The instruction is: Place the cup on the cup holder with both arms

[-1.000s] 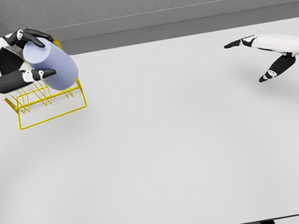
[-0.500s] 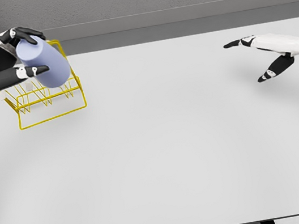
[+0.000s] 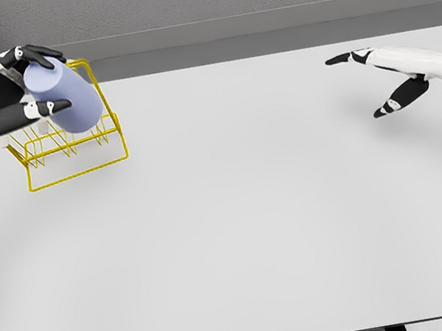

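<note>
Cup (image 3: pixel 66 100), gripped by left hand (image 3: pixel 9 90), is still over cup holder (image 3: pixel 76 160) at desk's far-left corner; right hand (image 3: pixel 385 78) kept open.

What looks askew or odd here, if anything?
Nothing is spilled or damaged. The lavender cup is tilted in the left robot hand over the yellow wire cup holder. The right robot hand hangs open, far away.

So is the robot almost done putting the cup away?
Nearly. Done: the cup is picked up and carried to the yellow holder. In hand: the left hand grips it, tilted, over the wires. Left: setting it down in the holder and letting go; I can't tell if it touches the wires yet. The right hand hovers open, far off over the table.
</note>
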